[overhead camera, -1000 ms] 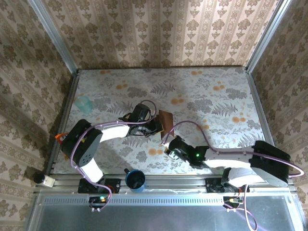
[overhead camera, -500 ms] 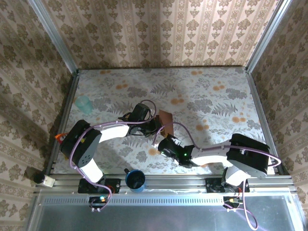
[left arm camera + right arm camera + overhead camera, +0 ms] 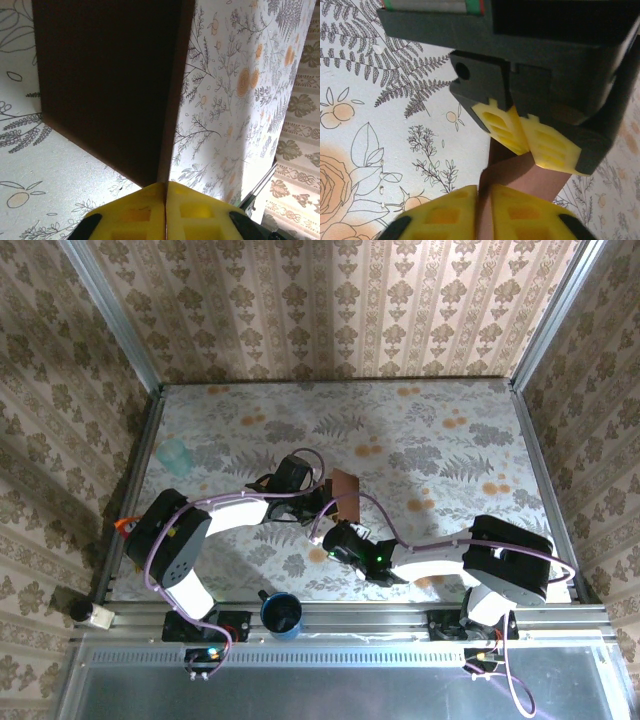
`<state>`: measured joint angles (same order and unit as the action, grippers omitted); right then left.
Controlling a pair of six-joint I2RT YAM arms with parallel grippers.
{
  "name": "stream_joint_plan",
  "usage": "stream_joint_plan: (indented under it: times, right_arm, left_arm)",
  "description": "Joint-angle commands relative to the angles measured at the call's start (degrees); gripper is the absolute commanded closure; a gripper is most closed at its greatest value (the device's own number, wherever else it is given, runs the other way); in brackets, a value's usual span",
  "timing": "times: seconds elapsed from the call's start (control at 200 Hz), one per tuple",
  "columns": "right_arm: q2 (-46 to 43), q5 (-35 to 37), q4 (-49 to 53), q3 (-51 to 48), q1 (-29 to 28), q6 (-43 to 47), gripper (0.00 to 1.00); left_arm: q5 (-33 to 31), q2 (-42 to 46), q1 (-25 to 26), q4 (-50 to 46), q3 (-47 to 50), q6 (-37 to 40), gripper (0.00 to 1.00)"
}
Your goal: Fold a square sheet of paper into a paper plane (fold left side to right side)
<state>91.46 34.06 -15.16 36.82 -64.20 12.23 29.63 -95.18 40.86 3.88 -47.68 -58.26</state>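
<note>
Floral-print bench (image 3: 450,440) is boxed in by wallpapered walls (image 3: 330,310). Left arm (image 3: 235,512) and right arm (image 3: 440,555) are both reached in to mid-bench. Square sheet of paper (image 3: 346,494), dark reddish-brown, is seen folded, crease upright in the left wrist view, between both hands. Left hand (image 3: 165,187) is closed, pinching the sheet's lower corner at the crease. Right hand (image 3: 484,200) is closing on the sheet's edge just beside the left hand's fingers (image 3: 500,127). Blue cup (image 3: 282,614) is set at the near rail, teal cup (image 3: 175,453) far left, both well apart from the sheet.
</note>
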Motion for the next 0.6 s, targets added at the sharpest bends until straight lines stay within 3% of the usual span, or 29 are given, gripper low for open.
stream_joint_plan:
  times: [0.0,0.115,0.295,0.595]
  right_arm:
    - [0.7,-0.4,0.1,1.1,0.5,-0.4,0.93]
    - [0.4,-1.2,0.5,0.8,0.8,-1.2,1.0]
    - [-1.4,-4.2,2.1,0.4,1.9,-3.7,1.0]
    - [-4.6,-15.6,4.2,-0.2,5.0,-10.1,1.0]
  left_arm:
    - [1.1,1.8,-0.1,-1.4,-1.6,1.3,0.86]
    - [1.2,3.4,-1.5,-4.7,-3.1,4.2,0.79]
    - [1.0,7.4,-4.7,-12.7,-5.3,9.5,0.64]
    - [1.8,12.0,-11.6,-17.0,-5.3,16.4,0.62]
